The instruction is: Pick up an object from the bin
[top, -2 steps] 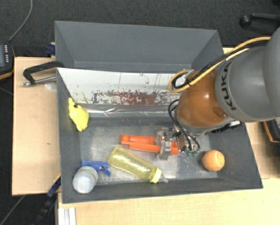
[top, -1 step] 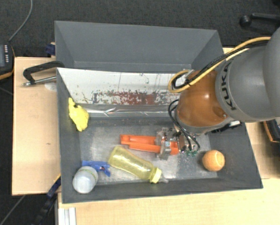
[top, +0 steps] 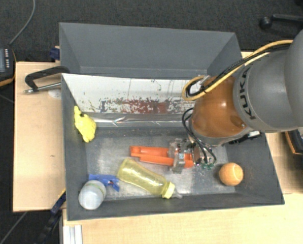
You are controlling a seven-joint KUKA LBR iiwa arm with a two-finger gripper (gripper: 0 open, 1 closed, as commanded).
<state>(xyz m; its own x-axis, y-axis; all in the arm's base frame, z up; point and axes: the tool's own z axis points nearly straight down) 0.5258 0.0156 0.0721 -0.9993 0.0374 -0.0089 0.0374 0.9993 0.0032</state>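
Gripper seemingly on orange piece

Yellow lump against left wall, maybe soft toy, hard to tell. Clear yellowish bottle on its side, centre-front, cap pointing right. Blue item with white cap in front-left corner, just beside bottle base. Orange ball near right wall, apart from rest.
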